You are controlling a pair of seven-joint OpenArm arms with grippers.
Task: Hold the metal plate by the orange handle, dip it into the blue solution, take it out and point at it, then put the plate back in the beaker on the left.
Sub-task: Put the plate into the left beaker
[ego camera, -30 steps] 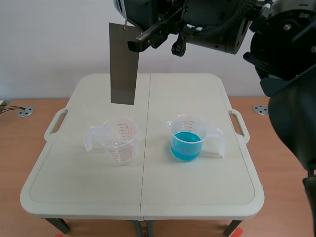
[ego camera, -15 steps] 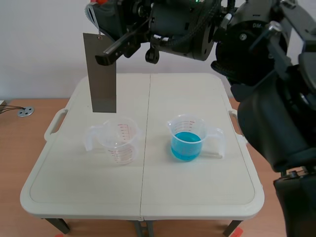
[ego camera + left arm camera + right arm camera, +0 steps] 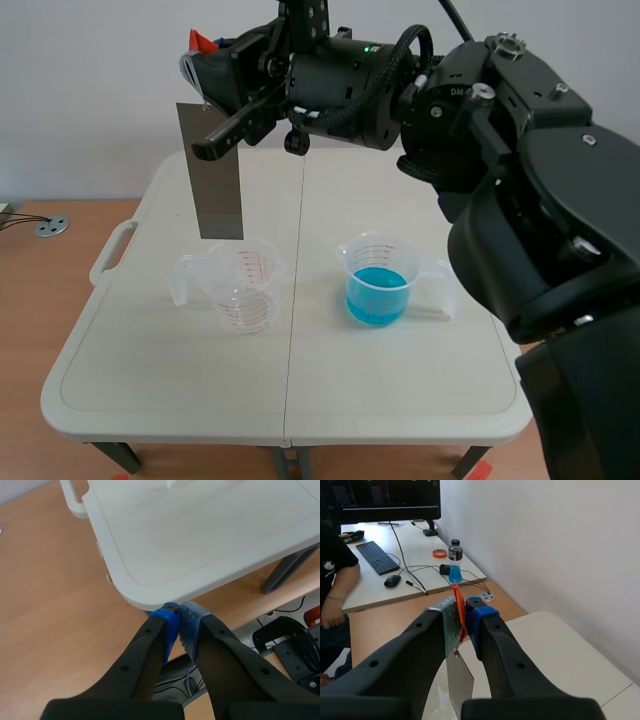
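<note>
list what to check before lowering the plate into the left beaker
1. Grip: right gripper fingers shut on the thin orange handle: ok.
2. The flat grey metal plate hangs upright: ok.
3. Plate's lower edge centred over the clear empty plastic beaker: cannot tell; it looks toward the handle-side rim, depth unclear.
4. That beaker upright on the white table: ok.
5. The clear beaker of blue solution stands apart from the path: ok.
6. Other arm: left gripper, shut, low beside the table's corner, out of the way: ok.
</note>
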